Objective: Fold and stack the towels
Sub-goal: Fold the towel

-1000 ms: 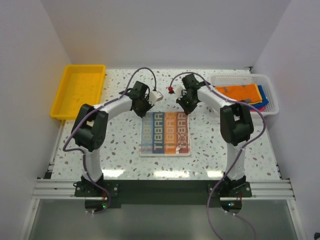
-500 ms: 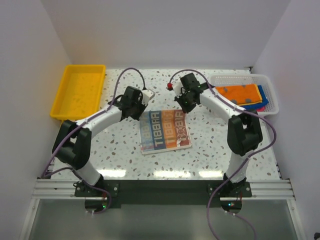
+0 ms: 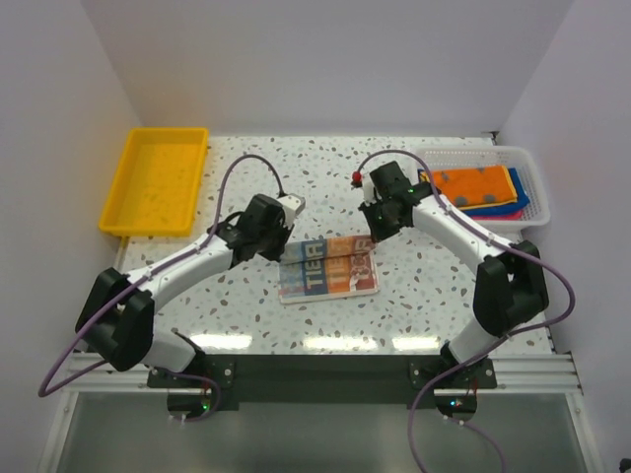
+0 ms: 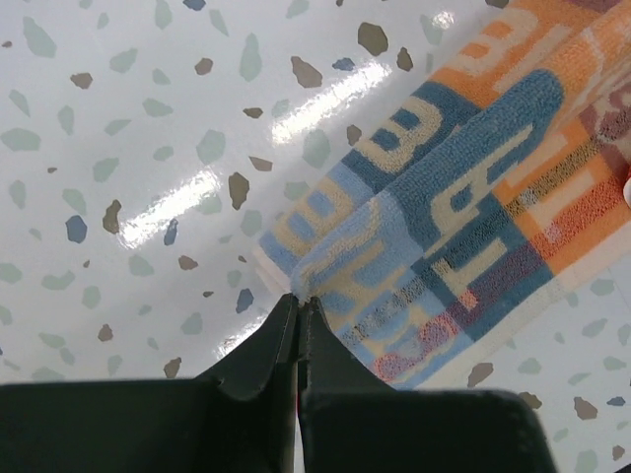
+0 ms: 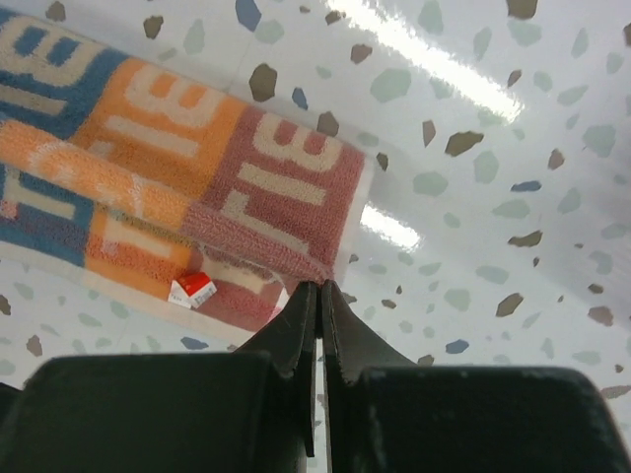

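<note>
The yellow tray (image 3: 158,180) sits well to the left of the printed towel (image 3: 328,269) and farther back, at the left edge of the speckled worktop (image 3: 237,296). From the left of the towel, the left arm (image 3: 187,264) stretches low across the worktop. The left gripper (image 4: 299,301) is at the towel's far left corner. Its jaws are pressed together on the corner of a lifted layer, blue with pale lettering.

The printed towel lies in the middle of the worktop with its far edge lifted, orange, blue and dusky red blocks with white letters. Its upper layer is held up above the lower one. A strip of the lower layer shows along the near side.

At the towel's far right corner is the right gripper (image 5: 318,288). Its jaws are closed tight on the dusky-red corner of the upper layer. A small red and white label (image 5: 192,289) lies on the lower layer just left of those jaws. The right arm (image 3: 463,232) runs off to the right of the towel.

Well to the right of the towel and farther back, the white mesh basket (image 3: 463,156) stands at the right edge of the worktop. It holds an orange towel (image 3: 473,184) on top. The edges of a blue towel (image 3: 523,197) and a pink towel (image 3: 490,210) show beneath it.
</note>
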